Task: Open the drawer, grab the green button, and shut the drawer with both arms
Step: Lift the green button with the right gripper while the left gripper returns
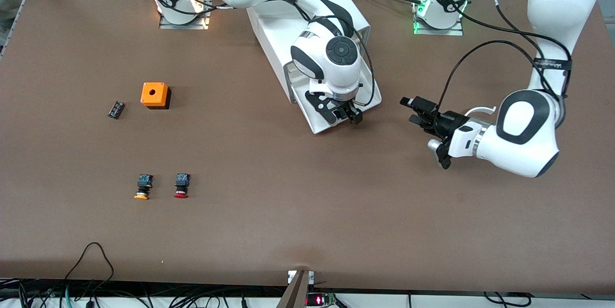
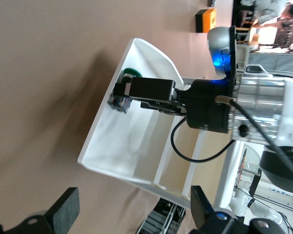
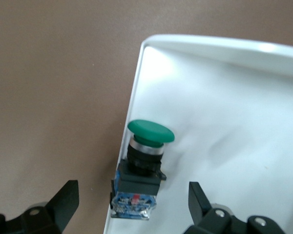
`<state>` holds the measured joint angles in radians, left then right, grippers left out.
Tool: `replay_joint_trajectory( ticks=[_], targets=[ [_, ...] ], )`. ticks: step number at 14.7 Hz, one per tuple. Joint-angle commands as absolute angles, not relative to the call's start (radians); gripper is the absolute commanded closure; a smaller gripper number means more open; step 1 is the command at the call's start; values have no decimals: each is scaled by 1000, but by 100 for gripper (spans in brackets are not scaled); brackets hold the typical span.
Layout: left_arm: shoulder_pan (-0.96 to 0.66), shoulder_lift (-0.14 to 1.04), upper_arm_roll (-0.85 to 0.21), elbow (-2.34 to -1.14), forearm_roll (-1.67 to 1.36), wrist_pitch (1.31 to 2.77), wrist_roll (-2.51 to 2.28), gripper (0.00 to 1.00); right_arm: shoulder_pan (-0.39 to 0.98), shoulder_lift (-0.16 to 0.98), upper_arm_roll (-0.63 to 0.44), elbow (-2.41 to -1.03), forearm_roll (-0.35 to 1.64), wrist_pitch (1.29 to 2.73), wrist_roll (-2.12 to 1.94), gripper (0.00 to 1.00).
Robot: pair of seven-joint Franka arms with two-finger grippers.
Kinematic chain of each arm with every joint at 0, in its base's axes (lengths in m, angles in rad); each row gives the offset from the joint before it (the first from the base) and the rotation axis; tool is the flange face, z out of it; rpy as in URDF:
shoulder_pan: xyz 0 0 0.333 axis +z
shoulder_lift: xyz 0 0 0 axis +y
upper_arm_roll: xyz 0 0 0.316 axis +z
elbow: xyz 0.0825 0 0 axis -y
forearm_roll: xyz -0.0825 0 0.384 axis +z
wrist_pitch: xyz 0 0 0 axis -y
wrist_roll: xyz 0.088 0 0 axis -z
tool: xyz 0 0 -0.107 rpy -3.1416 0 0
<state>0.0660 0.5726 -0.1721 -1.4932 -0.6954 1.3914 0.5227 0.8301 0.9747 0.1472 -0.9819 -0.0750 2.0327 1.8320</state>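
Nearest the front camera, toward the right arm's end of the table, 2 buttons lie side by side: the yellow button point(image 1: 142, 188) and the red button point(image 1: 181, 186). Farther from the camera lie a small black part point(image 1: 116, 109) and an orange box point(image 1: 154, 95) with a round hole in its top.

At mid-table the drawer point(image 1: 322, 125) stands pulled out of the white cabinet point(image 1: 274, 24). The right gripper point(image 1: 347, 115) hangs over the open drawer, fingers point(image 3: 64, 202) spread apart and holding nothing. In the right wrist view the green button point(image 3: 141, 168) lies on its side in the drawer, against the front wall at a front corner (cap toward the drawer's side wall); its black-and-blue body sits between the 2 fingers without touching either.

The left gripper point(image 1: 423, 112) hovers over bare table just beside the drawer, toward the left arm's end, pointing at it. Its fingers point(image 2: 63, 209) are apart and empty, and its wrist view shows the right gripper point(image 2: 124, 95) down at the button.
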Motion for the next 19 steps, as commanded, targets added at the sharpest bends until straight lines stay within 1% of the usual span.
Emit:
replay_joint_trajectory(
  ticks=[1,2,3,4,5,6,7,10,13,14,17,19],
  targets=[
    [80,557,-176,-1434,-644,1324,425,0,838,960,144,-1000,-86,2034,1865,1],
    [80,555,-176,-1419,-643,1304,392,0,838,960,144,-1014,-87,2039,1861,2],
    [80,549,-176,-1404,-643,1289,370,0,841,960,144,-1032,-90,2042,1855,12],
    [80,542,-175,-1394,-641,1279,353,0,847,960,144,-1032,-92,2042,1845,25],
    [80,525,-176,-1393,-618,1279,339,0,847,959,144,-1032,-94,2042,1827,48],
    [78,506,-186,-1388,-562,1282,316,0,847,954,144,-1031,-91,2042,1819,78],
    [69,488,-192,-1388,-516,1284,283,0,845,951,146,-1025,-89,2036,1821,100],
    [51,450,-198,-1387,-476,1290,212,0,844,928,147,-1009,-87,2028,1821,100],
    [35,440,-218,-1292,-361,1282,114,0,831,925,147,-960,-87,1984,1803,100],
    [23,437,-221,-1278,-329,1282,69,0,824,925,144,-954,-87,1982,1777,100],
    [-32,423,-219,-1279,-269,1292,-18,0,773,925,140,-954,-89,1993,1631,100],
    [-58,419,-221,-1285,-186,1328,-93,0,717,925,144,-954,-87,1985,1498,100]
  ],
)
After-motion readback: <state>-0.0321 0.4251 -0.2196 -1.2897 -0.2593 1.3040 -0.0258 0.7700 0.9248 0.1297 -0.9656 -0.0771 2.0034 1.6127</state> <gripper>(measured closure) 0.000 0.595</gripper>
